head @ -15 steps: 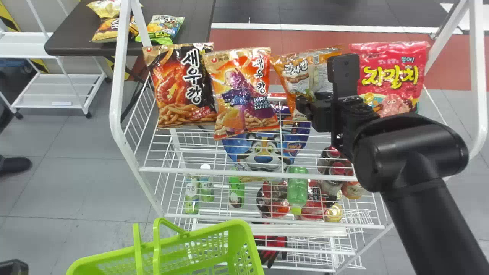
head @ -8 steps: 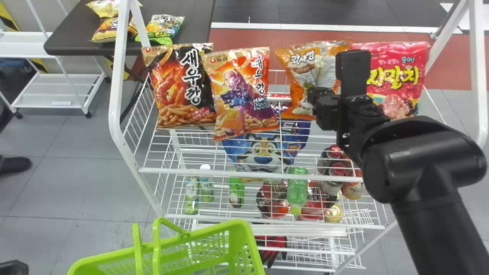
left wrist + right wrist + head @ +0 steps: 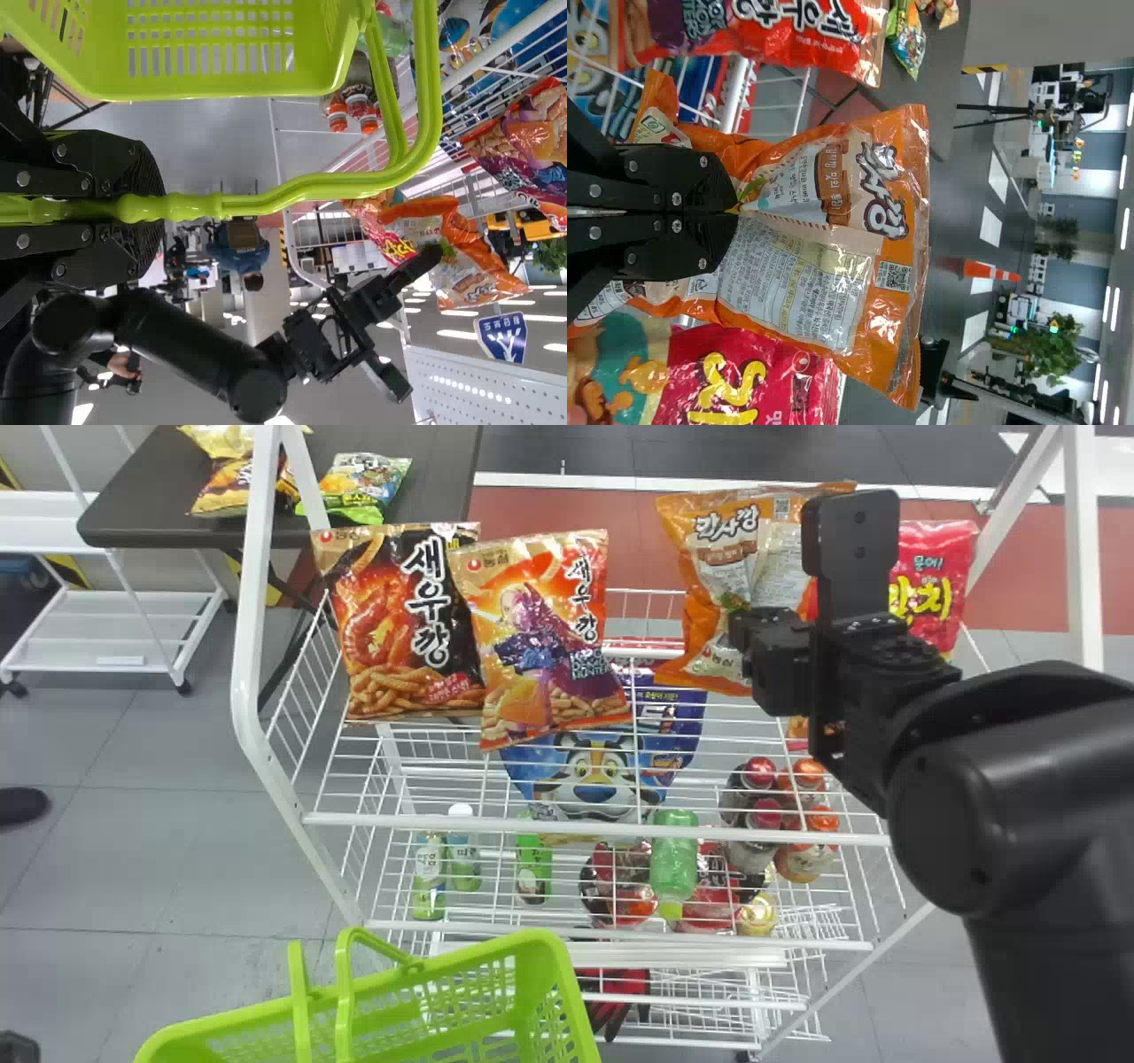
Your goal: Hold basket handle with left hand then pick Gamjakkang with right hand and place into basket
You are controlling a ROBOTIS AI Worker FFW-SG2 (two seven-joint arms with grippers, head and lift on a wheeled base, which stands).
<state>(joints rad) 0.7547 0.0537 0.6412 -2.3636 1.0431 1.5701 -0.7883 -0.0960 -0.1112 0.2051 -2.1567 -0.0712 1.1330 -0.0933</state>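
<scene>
Gamjakkang (image 3: 731,540) bag, orange — pinched in my right claw (image 3: 742,631), closed on it — while my left claw (image 3: 158,209) clasps the green basket handle (image 3: 328,187).

Shop-like space: snack bags (image 3: 540,633), bottles (image 3: 676,859), wire rack (image 3: 549,828).

Near part of basket (image 3: 532,957) is cut off by head view's edge. Stretch of handle (image 3: 310,189) is hidden inside left gripper (image 3: 162,208). Right side of Gamjakkang bag (image 3: 722,549) is covered by right gripper (image 3: 742,638); pink bag (image 3: 935,571) to its right is partly blocked. Fine print is too small to be read.
</scene>
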